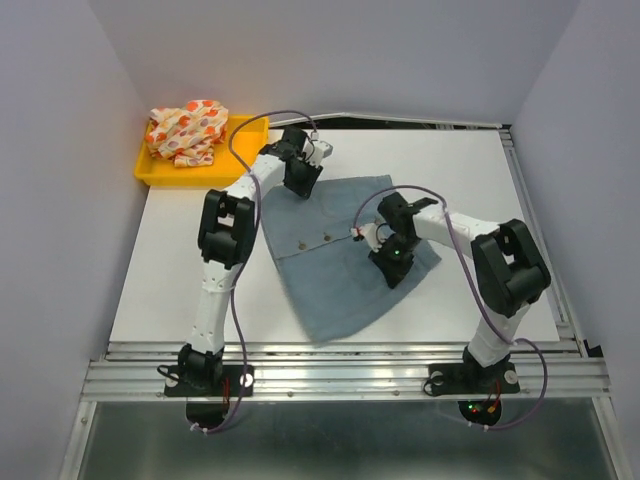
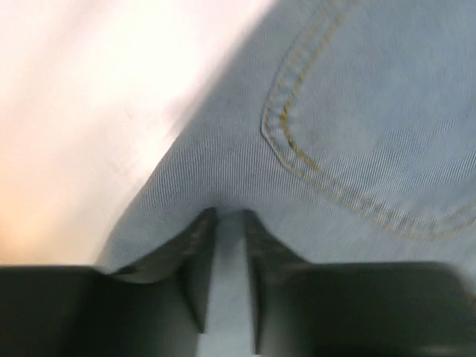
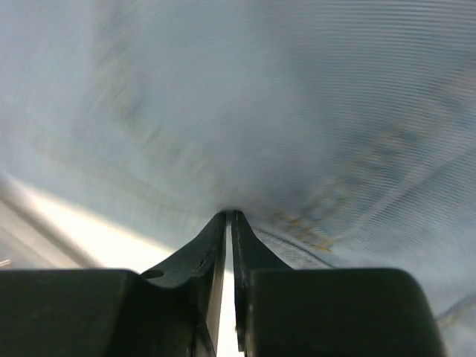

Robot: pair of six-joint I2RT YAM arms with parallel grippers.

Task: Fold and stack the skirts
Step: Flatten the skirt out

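Observation:
The light-blue denim skirt [image 1: 335, 265] lies spread on the white table, its button line facing up. My left gripper [image 1: 300, 185] is at its far left corner, slightly open over the denim [image 2: 357, 111] beside a stitched pocket seam; the jaws [image 2: 229, 214] stand narrow with cloth beneath them. My right gripper [image 1: 392, 262] is on the skirt's right part, shut on a fold of the denim [image 3: 297, 111], fingertips [image 3: 229, 214] together. The white skirt with orange, red and purple spots [image 1: 187, 130] lies crumpled in the yellow tray.
The yellow tray [image 1: 245, 135] stands at the table's far left corner. A raised rail [image 1: 535, 230] runs along the table's right edge. Grey walls close in the left, right and back. Bare white table [image 1: 170, 260] lies left of the skirt.

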